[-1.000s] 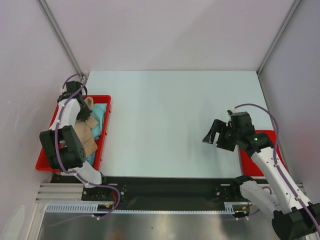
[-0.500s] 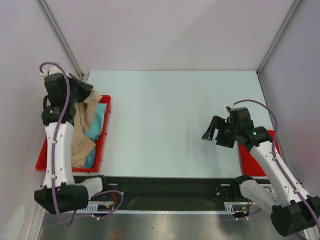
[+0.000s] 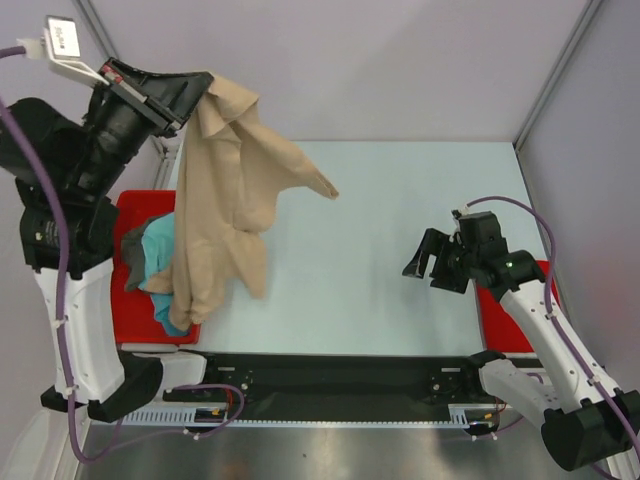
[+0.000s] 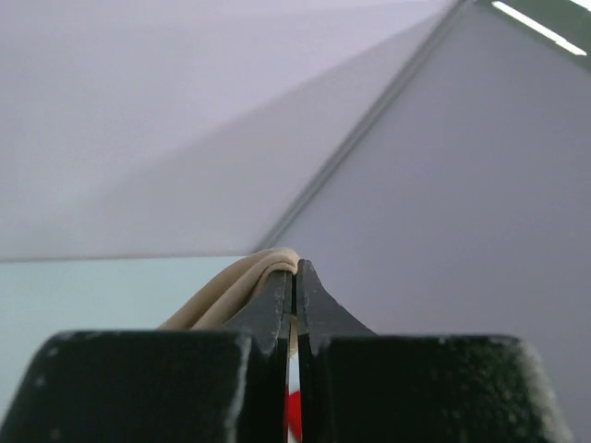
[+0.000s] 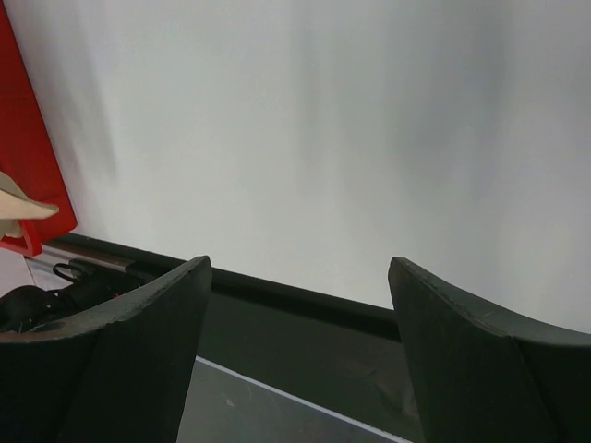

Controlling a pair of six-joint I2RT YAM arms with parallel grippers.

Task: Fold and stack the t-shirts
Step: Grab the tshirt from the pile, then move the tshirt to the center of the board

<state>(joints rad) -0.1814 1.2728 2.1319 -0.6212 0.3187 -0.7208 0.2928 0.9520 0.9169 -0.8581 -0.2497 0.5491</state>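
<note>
Tan shirt [image 3: 225, 200] hangs in mid-air at the left of the top view. One end is pinched in the left claw [image 3: 203, 82], which sits high above the tray [image 3: 135, 205]. The cloth drapes down and to the right. One sleeve tip sticks out over the table [image 3: 400, 190], and the lower hem falls across the tray's right rim. The teal shirt [image 3: 160, 250] lies bunched in the tray, partly behind the tan cloth. The dark grey shirt [image 3: 133, 252] lies just beside it, on its left and touching. The right claw [image 3: 425, 262] hovers over the right half of the table with jaws spread wide and nothing between them, well apart from all three shirts. The red mat [image 3: 495, 315] lies at the table's right edge, mostly under the right arm.

Left wrist view: the left claw [image 4: 295, 277] has both fingers pressed together. Folds of the tan shirt [image 4: 231, 295] bulge out on the left of the tips. A thin red sliver shows in the slit lower down; can't tell what it is. Bkgd is plain wall panels.

Right wrist view: the right claw [image 5: 297, 268] is wide open and holds nothing, with bare table [image 5: 323, 120] beyond. The tray [image 5: 28, 138] is at the far left edge of frame. A small tip of the tan shirt [image 5: 18, 208] overlaps it. A black rail [image 5: 295, 309] runs along the table's edge, seen between the fingers.
</note>
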